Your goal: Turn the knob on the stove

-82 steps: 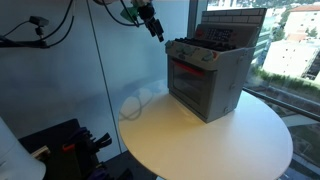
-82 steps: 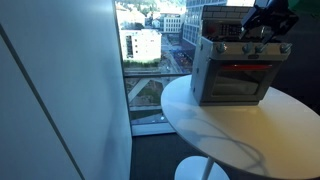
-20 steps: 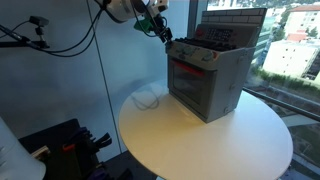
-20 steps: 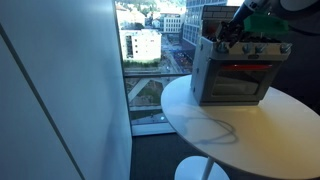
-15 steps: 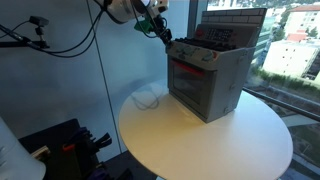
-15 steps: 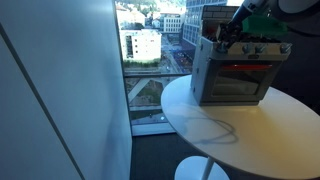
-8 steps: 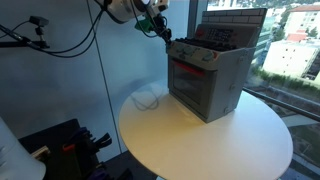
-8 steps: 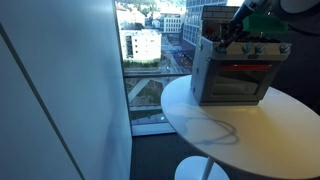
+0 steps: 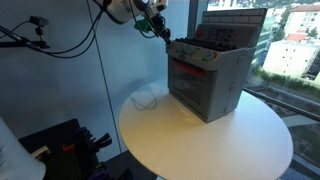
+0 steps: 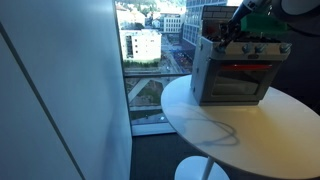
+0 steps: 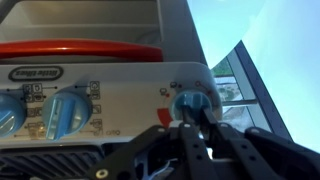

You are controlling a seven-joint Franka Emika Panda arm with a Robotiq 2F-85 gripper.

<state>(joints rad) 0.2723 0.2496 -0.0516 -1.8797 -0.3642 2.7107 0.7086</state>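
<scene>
movement is all but stopping now that the gripper (image 9: 165,38), having swung in from above, is sitting at the end knob (image 11: 193,100) of the stove (image 9: 208,75) on the round table (image 9: 200,145), fingers (image 11: 187,132) clamped on it, so the twist is likely just beginning.

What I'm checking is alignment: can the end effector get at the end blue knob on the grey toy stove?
Probably yes: the wrist view shows the end effector right at the round blue knob on the grey toy stove, nothing between them.
</scene>
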